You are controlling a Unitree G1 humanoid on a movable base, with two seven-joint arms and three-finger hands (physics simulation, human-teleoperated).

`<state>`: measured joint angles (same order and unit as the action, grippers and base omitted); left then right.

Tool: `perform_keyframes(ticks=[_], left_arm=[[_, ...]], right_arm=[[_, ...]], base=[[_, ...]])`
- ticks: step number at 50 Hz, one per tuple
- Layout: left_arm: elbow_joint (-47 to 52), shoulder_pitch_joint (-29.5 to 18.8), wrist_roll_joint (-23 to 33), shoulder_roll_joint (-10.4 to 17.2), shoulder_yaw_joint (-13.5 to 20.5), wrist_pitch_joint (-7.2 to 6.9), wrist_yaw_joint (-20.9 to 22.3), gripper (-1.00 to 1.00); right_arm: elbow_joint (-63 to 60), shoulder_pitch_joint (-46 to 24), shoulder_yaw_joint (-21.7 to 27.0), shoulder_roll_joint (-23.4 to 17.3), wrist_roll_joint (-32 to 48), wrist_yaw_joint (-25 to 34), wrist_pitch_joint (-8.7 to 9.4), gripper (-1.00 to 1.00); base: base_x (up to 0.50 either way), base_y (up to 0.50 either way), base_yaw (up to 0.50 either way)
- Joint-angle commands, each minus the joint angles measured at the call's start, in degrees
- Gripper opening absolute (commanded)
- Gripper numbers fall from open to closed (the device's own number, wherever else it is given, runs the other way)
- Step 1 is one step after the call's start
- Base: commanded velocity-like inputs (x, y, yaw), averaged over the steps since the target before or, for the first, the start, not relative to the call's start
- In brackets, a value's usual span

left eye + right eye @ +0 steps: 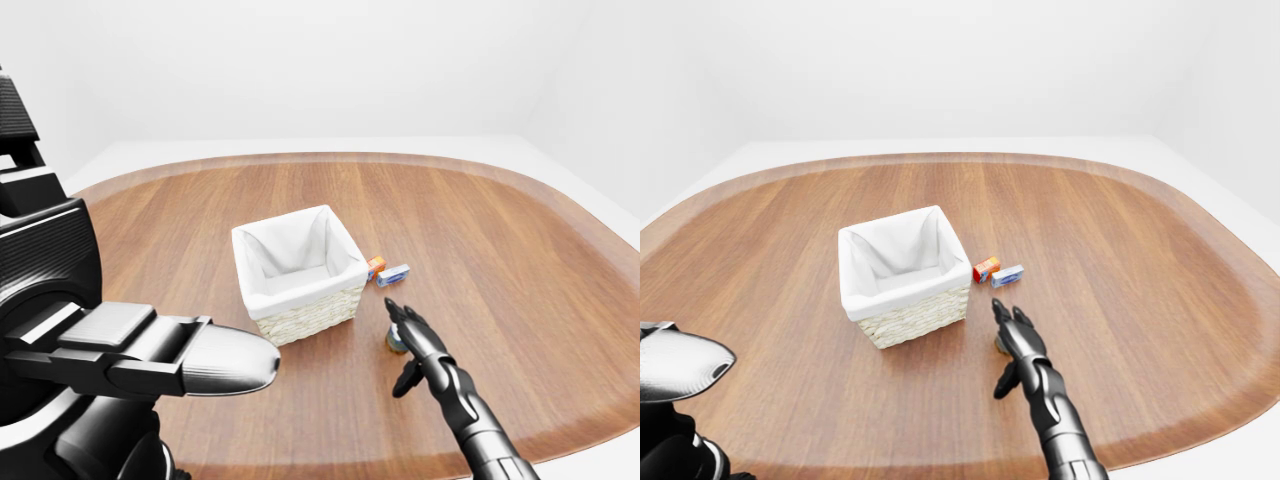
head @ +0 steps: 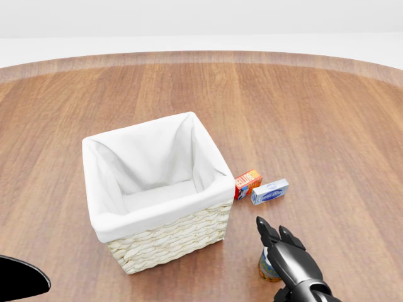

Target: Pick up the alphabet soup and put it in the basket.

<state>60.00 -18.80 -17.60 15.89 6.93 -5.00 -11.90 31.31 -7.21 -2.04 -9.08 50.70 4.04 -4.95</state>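
The alphabet soup can (image 2: 267,269) stands upright on the wooden table (image 2: 302,119), near the bottom right of the head view. My right hand (image 2: 274,240) covers most of it. The black fingers (image 2: 262,226) are spread over the can's top and the thumb (image 1: 401,384) hangs apart below, so the hand is open and not closed round the can. The wicker basket (image 2: 171,241) with a white cloth lining sits to the can's left, empty. My left arm (image 2: 19,283) shows only as a flat black shape at the bottom left; its fingers are hidden.
A small orange box (image 2: 247,183) and a blue-and-white box (image 2: 269,191) lie side by side just right of the basket, above the can. The table's rounded edge (image 1: 560,210) curves round at the right, with white floor beyond.
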Motion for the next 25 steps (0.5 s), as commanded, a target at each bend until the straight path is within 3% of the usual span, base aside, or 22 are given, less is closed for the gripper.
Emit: perform_keyframes(ticks=[1,14,23,24,25], left_arm=[[0.00,0.19,0.12,-0.06,-0.03,0.00,0.13,1.00],[0.00,0.02,0.17,-0.01,-0.04,0.00,0.09,1.00],[0.00,0.01,-0.33,0.37,-0.15,0.00,-0.40,1.00],[0.00,0.12,-0.34,0.40,-0.18,0.00,-0.41,1.00],[0.00,0.21,-0.33,0.42,-0.19,0.00,-0.44,1.00]], right_arm=[[2.72,1.69,-1.50,0.71,-0.15,2.77,0.19,1.00],[2.81,2.12,-1.49,0.97,-0.72,4.59,0.92,1.00],[2.74,2.56,-1.70,0.75,-0.56,4.46,0.49,1.00],[2.32,2.74,-1.68,0.73,-0.52,4.73,0.63,0.63],[2.09,2.67,-1.58,0.70,-0.45,4.64,0.73,-0.51]], base=[[0.00,0.00,0.00],[0.00,0.00,0.00],[0.00,0.00,0.00],[0.00,0.00,0.00],[0.00,0.00,0.00]])
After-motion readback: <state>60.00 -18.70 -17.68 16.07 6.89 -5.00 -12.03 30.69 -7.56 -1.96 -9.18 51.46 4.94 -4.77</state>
